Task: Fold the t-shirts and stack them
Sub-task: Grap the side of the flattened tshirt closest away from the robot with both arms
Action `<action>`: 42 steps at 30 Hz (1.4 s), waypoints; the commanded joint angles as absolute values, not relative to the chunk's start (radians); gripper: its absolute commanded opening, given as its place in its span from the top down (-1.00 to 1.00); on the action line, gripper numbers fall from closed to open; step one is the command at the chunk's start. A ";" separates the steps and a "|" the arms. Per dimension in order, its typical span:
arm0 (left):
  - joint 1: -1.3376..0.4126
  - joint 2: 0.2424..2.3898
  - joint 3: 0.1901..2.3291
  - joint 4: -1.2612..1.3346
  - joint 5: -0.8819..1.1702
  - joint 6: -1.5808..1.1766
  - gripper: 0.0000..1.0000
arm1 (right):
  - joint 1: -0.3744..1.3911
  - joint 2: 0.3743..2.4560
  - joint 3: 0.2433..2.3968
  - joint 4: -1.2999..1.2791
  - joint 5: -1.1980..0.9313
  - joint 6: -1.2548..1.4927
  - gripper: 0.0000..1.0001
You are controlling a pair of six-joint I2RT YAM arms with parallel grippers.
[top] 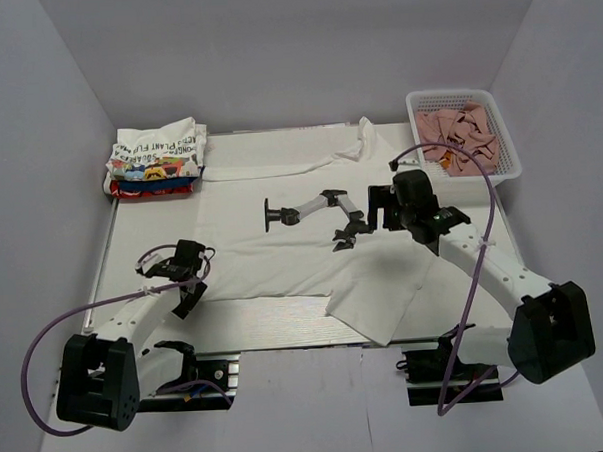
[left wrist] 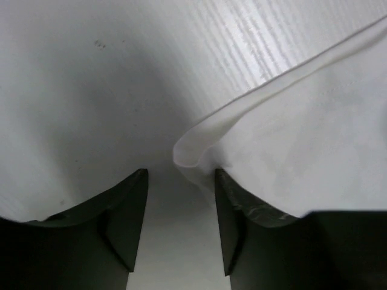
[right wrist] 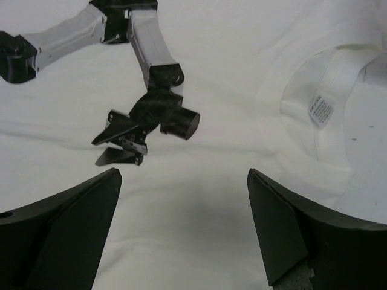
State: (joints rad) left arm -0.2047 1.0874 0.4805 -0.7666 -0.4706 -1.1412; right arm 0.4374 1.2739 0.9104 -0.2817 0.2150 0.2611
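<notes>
A large white t-shirt (top: 273,262) lies spread flat on the table, with a black-and-white robot-arm figure (top: 306,211) on its middle. I cannot tell whether the figure is printed. My left gripper (top: 187,294) is open at the shirt's near-left corner. In the left wrist view the gripper (left wrist: 180,172) has the curled shirt edge (left wrist: 193,148) just ahead of its fingertips, the cloth (left wrist: 302,145) lying under the right finger. My right gripper (top: 379,209) is open above the shirt's right part. In its wrist view the gripper (right wrist: 184,174) faces the figure (right wrist: 148,115) and the collar with its label (right wrist: 320,109).
A stack of folded printed and red t-shirts (top: 157,160) sits at the back left. A white mesh basket (top: 502,127) of pinkish-brown cloths stands at the back right. The shirt's near-right sleeve (top: 380,303) is spread out toward the table's front edge.
</notes>
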 commanded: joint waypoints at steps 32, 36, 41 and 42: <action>-0.199 1.042 0.508 -0.692 -0.460 -1.118 1.00 | 1.138 1.397 0.650 -0.718 0.179 0.543 0.49; -0.199 1.051 0.517 -0.692 -0.451 -1.118 1.00 | 1.132 1.382 0.686 -0.735 0.282 0.577 1.00; -0.199 1.039 0.537 -0.692 -0.433 -1.106 1.00 | 1.080 1.339 0.736 -0.759 0.351 0.597 1.00; -0.199 1.039 0.551 -0.683 -0.423 -1.106 1.00 | 1.071 1.325 0.758 -0.759 0.362 0.597 1.00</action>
State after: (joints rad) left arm -0.2047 1.0584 0.5064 -0.6811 -0.4427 -1.1145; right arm 1.1030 1.3613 0.6975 -0.7609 0.2577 0.5667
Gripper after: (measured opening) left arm 0.021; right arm 0.022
